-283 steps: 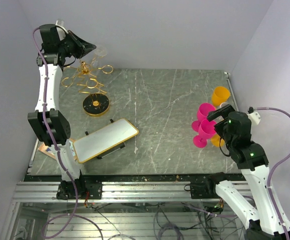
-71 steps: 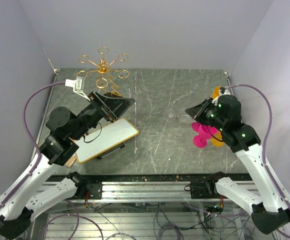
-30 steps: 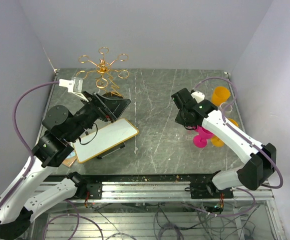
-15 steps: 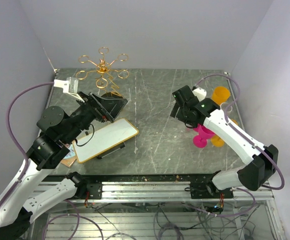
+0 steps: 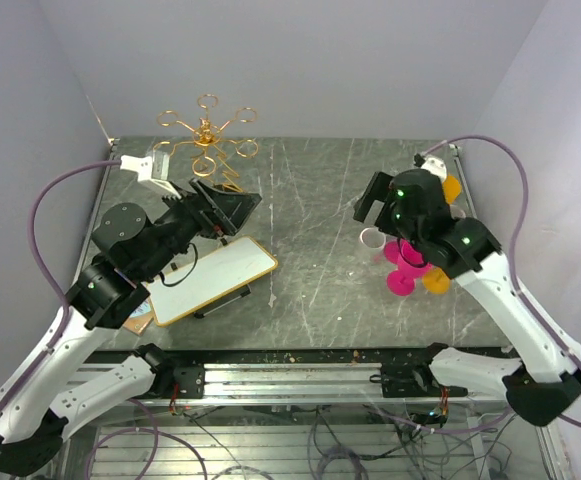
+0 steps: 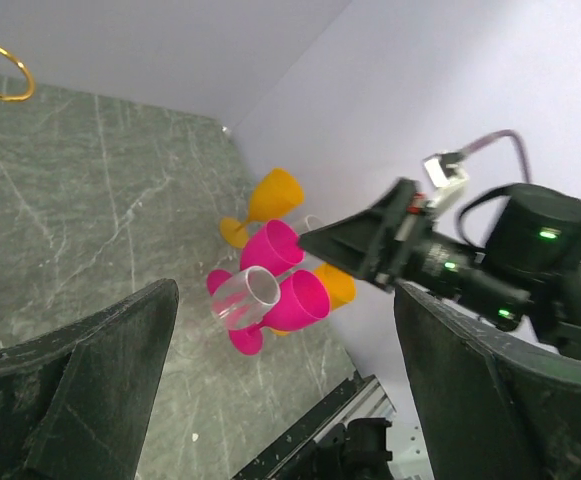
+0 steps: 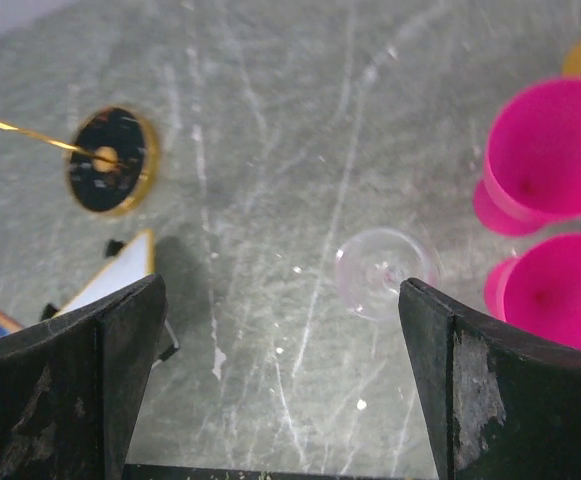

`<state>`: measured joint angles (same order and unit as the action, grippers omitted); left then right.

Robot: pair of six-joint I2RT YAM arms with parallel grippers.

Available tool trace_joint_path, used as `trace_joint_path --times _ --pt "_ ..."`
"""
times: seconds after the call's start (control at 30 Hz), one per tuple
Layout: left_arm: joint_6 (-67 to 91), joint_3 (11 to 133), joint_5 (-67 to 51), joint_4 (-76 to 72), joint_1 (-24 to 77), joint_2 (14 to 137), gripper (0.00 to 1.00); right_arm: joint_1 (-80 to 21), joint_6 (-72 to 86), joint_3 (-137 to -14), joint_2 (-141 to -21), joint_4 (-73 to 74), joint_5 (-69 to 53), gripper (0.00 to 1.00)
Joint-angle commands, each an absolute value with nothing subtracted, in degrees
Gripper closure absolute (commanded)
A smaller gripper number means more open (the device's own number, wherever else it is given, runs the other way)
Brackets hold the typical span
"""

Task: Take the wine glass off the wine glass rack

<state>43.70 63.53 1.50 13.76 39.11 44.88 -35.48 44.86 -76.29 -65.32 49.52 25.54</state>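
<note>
The clear wine glass (image 5: 371, 238) stands upright on the marble table, off the gold wine glass rack (image 5: 206, 140) at the back left. In the right wrist view I look down into the wine glass (image 7: 385, 272), just left of the pink glasses. My right gripper (image 5: 374, 203) hovers above it, open, with nothing between its fingers. In that view the right gripper (image 7: 280, 380) has both jaws wide apart. My left gripper (image 5: 236, 206) is open and empty, in front of the rack. Its wrist view shows the wine glass (image 6: 245, 298) and the right gripper (image 6: 370, 245) beyond it.
Two pink glasses (image 5: 407, 265) and orange glasses (image 5: 450, 188) crowd the right side. A white gold-rimmed board (image 5: 210, 280) lies front left beside an orange card (image 5: 140, 318). The rack's black base (image 7: 108, 172) shows in the right wrist view. Walls close in on three sides.
My right gripper opened, let go of the wine glass and rose away from it. The glass now stands alone by the pink glasses. The left arm moved a long way.
</note>
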Motion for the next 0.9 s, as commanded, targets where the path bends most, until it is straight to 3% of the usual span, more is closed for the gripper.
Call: trace_joint_path --times 0.0,0.43,0.87 --pt "41.8 65.2 4.8 15.3 39.4 46.2 0.01 -35.9 31.4 -74.6 -58.2 37.0 21.6 0.0" --pt "35.8 78.5 9.3 23.1 39.4 46.9 0.01 -35.8 24.0 -85.5 -46.0 37.5 30.5 0.0" --pt "28.3 91.8 14.4 29.0 39.4 47.1 0.01 -35.8 22.2 -91.5 -43.8 38.3 25.7 0.0"
